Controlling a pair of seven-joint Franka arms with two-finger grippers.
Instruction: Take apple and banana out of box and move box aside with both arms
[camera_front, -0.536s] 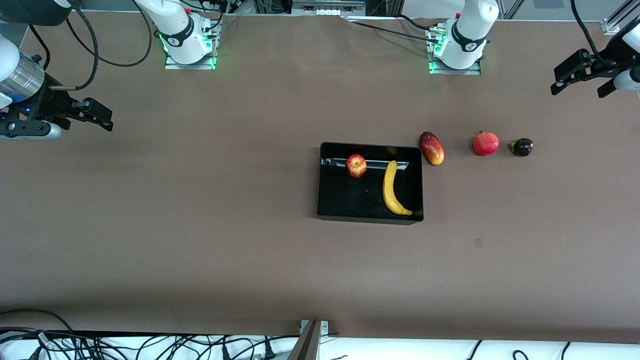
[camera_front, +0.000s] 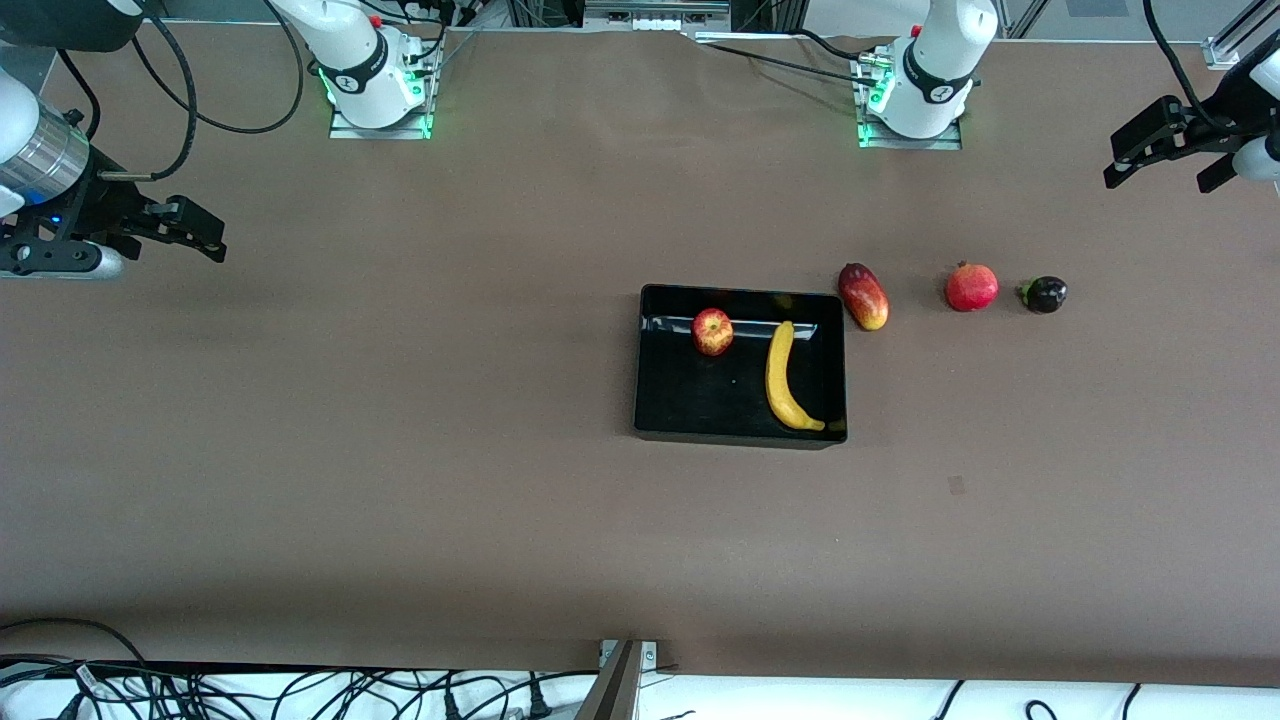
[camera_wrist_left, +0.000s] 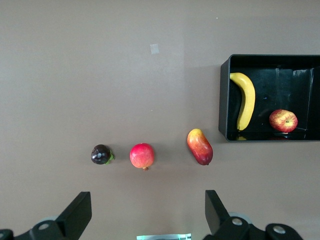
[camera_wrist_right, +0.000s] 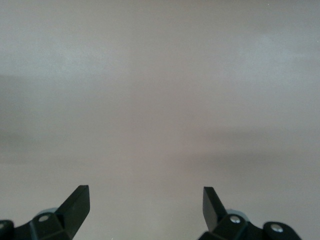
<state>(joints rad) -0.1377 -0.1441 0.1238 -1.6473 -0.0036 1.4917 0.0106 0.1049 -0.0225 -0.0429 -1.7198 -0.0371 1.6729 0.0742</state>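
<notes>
The black box (camera_front: 700, 398) lies on the brown table near its middle. The red-and-yellow apple (camera_front: 712, 331) and the yellow banana (camera_front: 783, 378) lie inside it, apart from each other. All three also show in the left wrist view: box (camera_wrist_left: 280, 65), apple (camera_wrist_left: 283, 120), banana (camera_wrist_left: 244, 100). My left gripper (camera_front: 1156, 183) is open and empty, up in the air over the left arm's end of the table (camera_wrist_left: 148, 210). My right gripper (camera_front: 205, 235) is open and empty over the right arm's end, above bare table (camera_wrist_right: 146, 200).
A mango (camera_front: 863, 296) lies just outside the box toward the left arm's end. A pomegranate (camera_front: 971, 286) and a small dark purple fruit (camera_front: 1043, 294) follow in a row. The two arm bases (camera_front: 375, 85) stand along the table's back edge.
My left gripper has not moved. The right gripper, the box and the fruits have not moved.
</notes>
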